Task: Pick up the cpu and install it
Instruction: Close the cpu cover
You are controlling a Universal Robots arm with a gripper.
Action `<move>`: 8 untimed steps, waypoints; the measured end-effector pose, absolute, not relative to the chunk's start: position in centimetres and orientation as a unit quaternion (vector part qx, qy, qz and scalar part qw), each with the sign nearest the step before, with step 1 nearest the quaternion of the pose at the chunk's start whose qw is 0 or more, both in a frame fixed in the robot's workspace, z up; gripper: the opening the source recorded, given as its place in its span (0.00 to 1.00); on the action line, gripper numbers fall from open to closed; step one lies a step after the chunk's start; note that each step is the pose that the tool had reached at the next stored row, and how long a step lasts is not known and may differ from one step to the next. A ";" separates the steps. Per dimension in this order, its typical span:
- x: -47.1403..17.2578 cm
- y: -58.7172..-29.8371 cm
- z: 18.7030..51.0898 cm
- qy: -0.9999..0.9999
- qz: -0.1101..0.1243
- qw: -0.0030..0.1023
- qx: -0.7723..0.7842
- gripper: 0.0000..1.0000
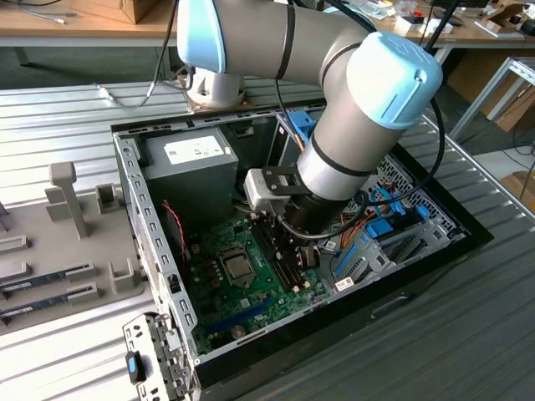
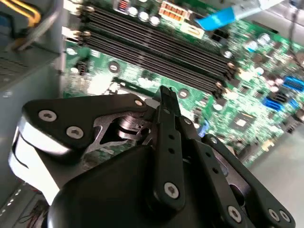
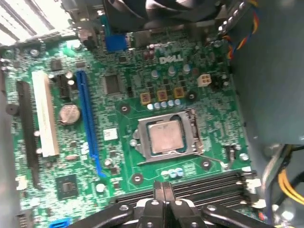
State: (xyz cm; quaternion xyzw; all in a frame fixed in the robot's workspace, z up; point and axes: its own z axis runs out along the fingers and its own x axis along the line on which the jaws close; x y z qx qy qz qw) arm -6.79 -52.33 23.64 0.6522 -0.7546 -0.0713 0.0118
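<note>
Cpu sits in socket, near the closed end effector.

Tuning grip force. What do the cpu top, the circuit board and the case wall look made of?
The cpu: silvery-grey metal lid, dull satin sheen, lying in its socket frame. The circuit board: green glossy laminate, probably fibreglass, dotted with soldered parts. The case wall: flat matte grey sheet, likely painted or bare steel; the look leaves it open.

A ribbed grey metal bench fills the foreground, with wooden desks and a cardboard box beyond its far side.
</note>
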 end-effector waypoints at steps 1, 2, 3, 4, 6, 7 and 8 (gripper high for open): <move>-6.8 -52.2 23.6 -0.754 -0.082 0.003 0.652 0.11; -6.8 -52.2 23.6 -0.754 -0.082 0.003 0.651 0.11; -6.8 -52.2 23.6 -0.754 -0.082 0.003 0.651 0.11; -6.8 -52.2 23.6 -0.755 -0.082 0.003 0.651 0.11; -6.7 -51.9 23.6 -0.755 -0.082 0.003 0.651 0.11; -6.7 -51.8 23.6 -0.755 -0.082 0.003 0.651 0.11; -6.7 -51.6 23.6 -0.755 -0.082 0.002 0.651 0.11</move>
